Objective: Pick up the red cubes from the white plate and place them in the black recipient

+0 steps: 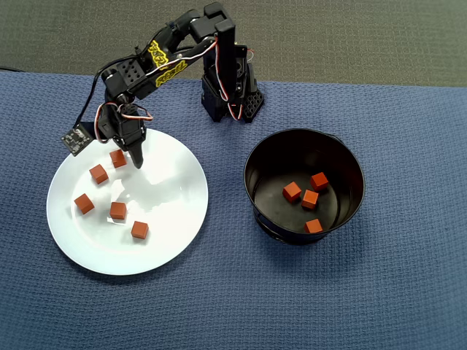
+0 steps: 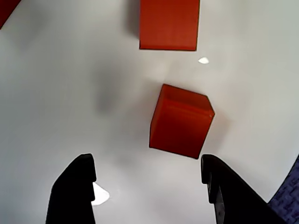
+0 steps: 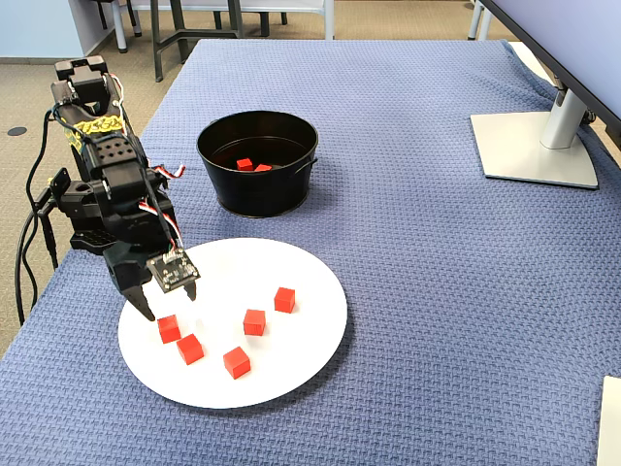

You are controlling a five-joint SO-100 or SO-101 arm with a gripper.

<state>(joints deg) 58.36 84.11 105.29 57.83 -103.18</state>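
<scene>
Several red cubes lie on the left half of the white plate [image 1: 175, 211] in the overhead view; the plate also shows in the fixed view [image 3: 310, 330]. My gripper [image 1: 124, 154] is open and empty, low over the plate's upper left part, with the nearest red cube [image 1: 117, 158] between or just ahead of its fingers. In the wrist view my gripper [image 2: 148, 163] is open, that cube [image 2: 180, 121] lies just ahead and slightly right, and a second cube [image 2: 168, 23] lies beyond. The black recipient [image 1: 255, 157] stands to the right and holds several cubes [image 1: 292, 192].
The arm's base [image 1: 230, 95] stands behind the plate. A blue woven cloth [image 1: 233, 306] covers the table. A monitor stand [image 3: 534, 146] sits at the far right of the fixed view, and the black recipient [image 3: 252, 194] stands behind the plate there.
</scene>
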